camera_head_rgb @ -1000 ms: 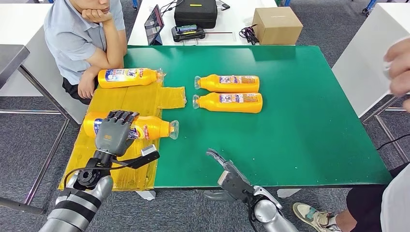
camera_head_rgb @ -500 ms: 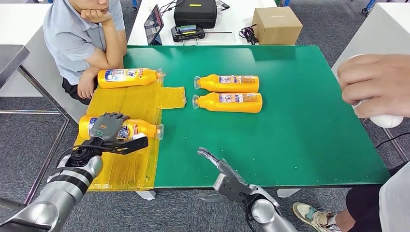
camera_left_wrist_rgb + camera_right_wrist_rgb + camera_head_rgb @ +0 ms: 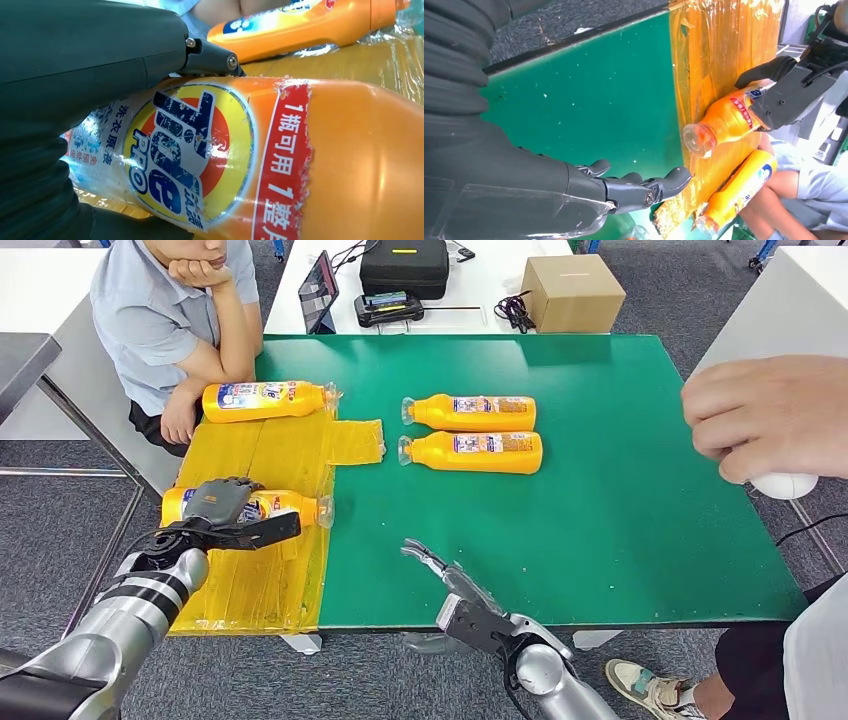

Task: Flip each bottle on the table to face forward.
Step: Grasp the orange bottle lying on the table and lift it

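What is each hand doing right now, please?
Left hand: gripping the nearest orange plastic detergent bottle lying on the yellow sheet.
Right hand: open, holding nothing.

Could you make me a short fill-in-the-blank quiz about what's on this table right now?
1. The bottles on the table number ____.
2. The robot's left hand holds a bottle lying on the ____ sheet.
3. The robot's right hand holds ____.
4. The table has a ____ top.

Missing words: four; yellow; nothing; green
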Robot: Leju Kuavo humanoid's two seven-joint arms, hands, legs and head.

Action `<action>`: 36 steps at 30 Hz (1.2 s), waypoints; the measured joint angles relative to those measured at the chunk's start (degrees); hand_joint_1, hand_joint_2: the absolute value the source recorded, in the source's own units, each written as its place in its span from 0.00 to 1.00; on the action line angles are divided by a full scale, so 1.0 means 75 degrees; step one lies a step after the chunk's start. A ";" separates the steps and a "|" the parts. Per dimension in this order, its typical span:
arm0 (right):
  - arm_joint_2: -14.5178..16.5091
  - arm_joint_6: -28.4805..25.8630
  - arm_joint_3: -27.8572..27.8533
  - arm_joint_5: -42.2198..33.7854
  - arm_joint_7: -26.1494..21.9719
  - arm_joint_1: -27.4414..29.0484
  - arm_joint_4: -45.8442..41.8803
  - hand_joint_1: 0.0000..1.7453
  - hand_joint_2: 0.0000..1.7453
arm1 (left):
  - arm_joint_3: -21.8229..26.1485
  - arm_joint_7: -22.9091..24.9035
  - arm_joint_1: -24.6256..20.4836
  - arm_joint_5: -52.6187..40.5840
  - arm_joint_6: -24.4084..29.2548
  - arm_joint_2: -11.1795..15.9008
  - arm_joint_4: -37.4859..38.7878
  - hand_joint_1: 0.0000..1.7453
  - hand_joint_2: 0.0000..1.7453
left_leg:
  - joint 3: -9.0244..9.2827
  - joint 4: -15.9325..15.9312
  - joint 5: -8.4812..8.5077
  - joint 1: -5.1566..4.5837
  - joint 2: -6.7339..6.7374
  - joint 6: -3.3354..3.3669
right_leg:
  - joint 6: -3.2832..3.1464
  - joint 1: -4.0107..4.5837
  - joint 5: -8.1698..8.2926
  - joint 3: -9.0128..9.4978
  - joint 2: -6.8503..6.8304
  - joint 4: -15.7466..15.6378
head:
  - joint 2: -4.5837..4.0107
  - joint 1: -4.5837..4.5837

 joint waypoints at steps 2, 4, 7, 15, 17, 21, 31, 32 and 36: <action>0.0001 0.0007 0.0017 -0.0002 0.0001 -0.0045 0.0005 0.00 1.00 | 0.0008 -0.0015 -0.0072 0.0031 -0.0061 -0.0020 0.0094 0.30 1.00 | 0.0000 0.0000 0.0000 0.0000 -0.0001 0.0000 | 0.0000 0.0000 0.0000 0.0001 0.0000 0.0000 | 0.0000 0.0000; 0.0001 0.0010 0.0036 -0.0004 0.0001 -0.0066 0.0006 0.00 1.00 | 0.0016 -0.0020 -0.0103 0.0039 -0.0072 -0.0033 0.0146 0.30 1.00 | 0.0001 0.0000 0.0000 0.0000 -0.0001 0.0000 | 0.0000 0.0000 0.0000 0.0001 0.0000 0.0000 | 0.0000 -0.0001; 0.0000 0.0014 0.0048 -0.0004 0.0001 -0.0072 0.0006 0.00 1.00 | 0.0030 -0.0023 -0.0126 0.0042 -0.0072 -0.0041 0.0187 0.18 1.00 | 0.0000 0.0000 0.0000 0.0000 -0.0001 0.0000 | 0.0000 -0.0001 0.0000 0.0001 0.0000 0.0000 | 0.0000 -0.0001; 0.0004 0.0046 0.0061 -0.0057 0.0001 -0.0097 0.0020 0.00 1.00 | 0.0031 0.0041 -0.0165 0.0025 -0.0321 -0.0058 0.0287 0.04 1.00 | 0.0000 0.0000 0.0000 0.0000 0.0000 0.0000 | 0.0000 0.0000 0.0000 0.0000 0.0000 0.0000 | 0.0000 0.0000; 0.0006 0.0051 0.0063 -0.0080 0.0003 -0.0126 0.0047 0.00 1.00 | 0.0031 0.0090 -0.0188 0.0019 -0.0385 -0.0060 0.0317 0.00 1.00 | 0.0001 0.0000 0.0000 0.0000 0.0001 0.0000 | 0.0000 0.0000 0.0000 0.0001 0.0000 0.0000 | 0.0000 0.0001; 0.0006 0.0051 0.0065 -0.0102 0.0004 -0.0169 0.0102 0.00 1.00 | 0.0031 0.0110 -0.0207 0.0016 -0.0393 -0.0068 0.0363 0.00 1.00 | 0.0002 0.0000 0.0000 0.0000 0.0001 0.0000 | 0.0000 0.0000 0.0000 0.0001 0.0000 0.0000 | 0.0000 -0.0001; 0.0012 0.0059 0.0065 -0.0103 -0.0003 -0.0304 0.0275 0.00 1.00 | 0.0028 0.0328 -0.0370 0.0052 -0.0629 -0.0119 0.0492 0.00 1.00 | 0.0002 0.0000 0.0000 0.0000 0.0001 0.0000 | 0.0000 0.0000 0.0000 0.0001 0.0001 0.0000 | 0.0000 0.0000; 0.0012 0.0055 0.0065 -0.0103 -0.0005 -0.0303 0.0282 0.00 1.00 | 0.0030 0.0303 -0.0369 0.0104 -0.0579 -0.0126 0.0499 0.00 1.00 | 0.0002 0.0000 0.0000 0.0000 0.0001 0.0000 | 0.0000 0.0000 0.0000 0.0000 0.0001 0.0000 | 0.0000 -0.0001; 0.0012 0.0042 0.0064 -0.0099 -0.0008 -0.0301 0.0314 0.00 1.00 | 0.0128 -0.0012 -0.0351 0.0590 -0.0151 -0.0205 0.0506 0.00 1.00 | -0.0001 0.0001 0.0000 0.0000 -0.0001 0.0000 | 0.0000 0.0000 0.0000 -0.0001 0.0000 0.0001 | 0.0000 -0.0001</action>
